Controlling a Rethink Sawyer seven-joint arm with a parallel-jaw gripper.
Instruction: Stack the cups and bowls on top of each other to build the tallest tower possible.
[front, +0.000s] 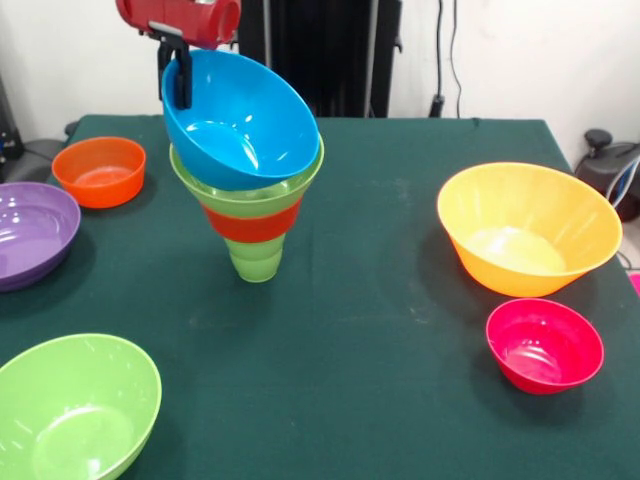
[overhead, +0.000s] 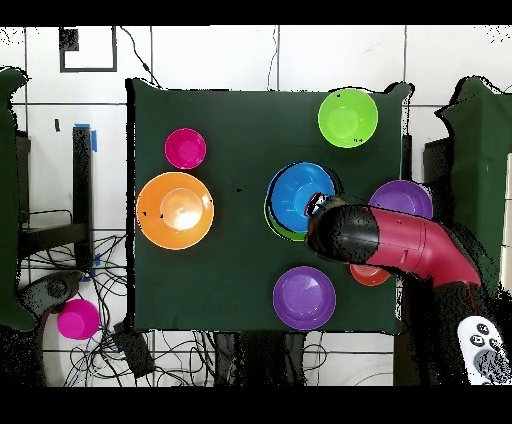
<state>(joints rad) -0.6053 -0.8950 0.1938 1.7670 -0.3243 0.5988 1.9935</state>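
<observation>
Front view: pincer (front: 180, 72) clamped on the rim of the tilted blue bowl (front: 240, 120) atop the tower (front: 250, 205).

Far left of the pincer and lower, a purple bowl (front: 30, 232) sits at the table's (front: 380, 380) edge, with a lime-green bowl (front: 72, 410) nearer the camera. Just left and below, a small orange-red bowl (front: 100, 171) stands alone. Directly under the pincer's black fingers (front: 184, 80), which pinch the blue bowl's raised left rim, the bowl leans right inside a green bowl (front: 250, 185), over an orange-red band and the light-green cup (front: 255, 260) at the base. Well right and lower sit the large orange bowl (front: 528, 230) and the small pink-red bowl (front: 545, 345). Overhead, a second purple bowl (overhead: 304, 297) lies near the arm.
</observation>
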